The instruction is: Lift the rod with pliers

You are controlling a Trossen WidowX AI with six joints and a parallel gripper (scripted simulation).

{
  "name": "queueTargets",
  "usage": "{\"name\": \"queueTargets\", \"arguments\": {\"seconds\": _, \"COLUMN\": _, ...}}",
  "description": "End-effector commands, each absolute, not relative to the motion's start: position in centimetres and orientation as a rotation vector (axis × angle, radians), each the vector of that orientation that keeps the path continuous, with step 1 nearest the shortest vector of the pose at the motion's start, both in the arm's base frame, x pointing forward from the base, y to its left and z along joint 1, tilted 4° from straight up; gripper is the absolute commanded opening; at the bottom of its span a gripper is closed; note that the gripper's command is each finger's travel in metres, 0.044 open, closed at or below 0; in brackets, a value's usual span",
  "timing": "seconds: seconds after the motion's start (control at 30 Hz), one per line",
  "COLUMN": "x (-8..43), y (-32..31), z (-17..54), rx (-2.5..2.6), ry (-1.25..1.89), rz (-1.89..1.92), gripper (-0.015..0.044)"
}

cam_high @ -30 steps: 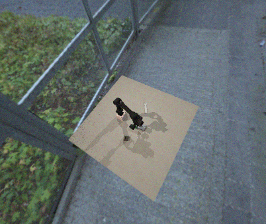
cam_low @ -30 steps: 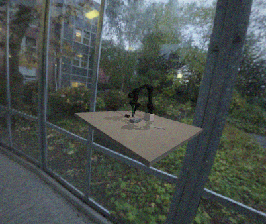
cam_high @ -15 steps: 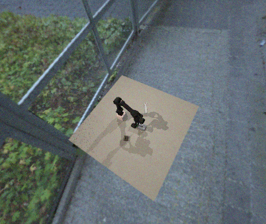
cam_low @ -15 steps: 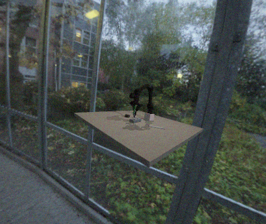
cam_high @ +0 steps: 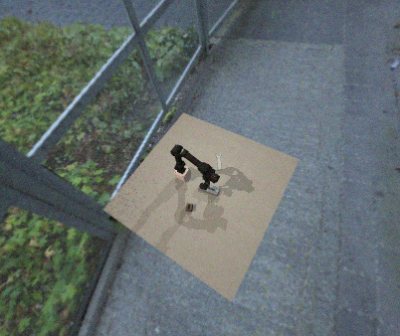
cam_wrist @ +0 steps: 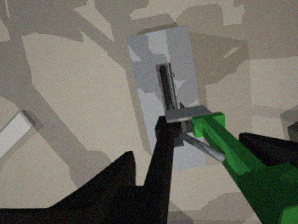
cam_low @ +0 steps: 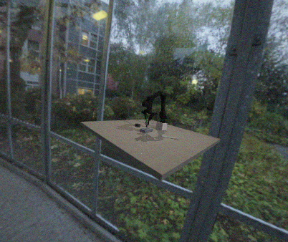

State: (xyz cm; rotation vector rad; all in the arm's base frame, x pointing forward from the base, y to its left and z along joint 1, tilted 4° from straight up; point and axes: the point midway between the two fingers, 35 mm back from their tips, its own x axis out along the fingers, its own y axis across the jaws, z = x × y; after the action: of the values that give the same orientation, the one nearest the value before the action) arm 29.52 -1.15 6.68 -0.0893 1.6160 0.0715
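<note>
The locking pliers (cam_wrist: 210,125), with a green handle, grey jaws and a silver bar, sit between my fingers. My gripper (cam_high: 204,186) (cam_low: 147,119) (cam_wrist: 186,149) is shut on them, its fingers fairly wide apart. The grey channel block (cam_high: 216,192) (cam_low: 146,131) (cam_wrist: 182,47) lies below. Its narrow slot runs along the middle, and the dark rod (cam_wrist: 165,82) shows inside it. The jaws are over the slot's near end in the wrist view. Their tips are partly hidden, so I cannot tell how deep they are or whether they touch the rod.
The small dark brown holster (cam_high: 190,207) (cam_low: 137,125) stands to one side of the block, its edge showing at the right of the wrist view. A pale wrench (cam_high: 219,160) (cam_low: 170,137) (cam_wrist: 12,134) lies on the other side. The tan board (cam_high: 255,169) (cam_low: 126,137) carries everything.
</note>
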Motion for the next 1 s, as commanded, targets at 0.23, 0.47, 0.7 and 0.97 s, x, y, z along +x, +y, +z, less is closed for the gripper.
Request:
{"name": "queueTargets", "arguments": {"seconds": 0.23, "x": 29.47, "y": -0.46, "z": 6.42, "rx": -0.117, "ry": 1.611, "rz": 0.094, "gripper": 0.0321}}
{"name": "queueTargets", "arguments": {"seconds": 0.47, "x": 29.46, "y": -0.45, "z": 6.37, "rx": -0.12, "ry": 1.611, "rz": 0.095, "gripper": 0.0321}}
{"name": "queueTargets", "arguments": {"seconds": 0.7, "x": 29.48, "y": -0.47, "z": 6.46, "rx": -0.12, "ry": 1.611, "rz": 0.095, "gripper": 0.0321}}
{"name": "queueTargets", "arguments": {"seconds": 0.97, "x": 29.52, "y": -0.69, "z": 6.57, "rx": -0.121, "ry": 1.61, "rz": 0.094, "gripper": 0.0321}}
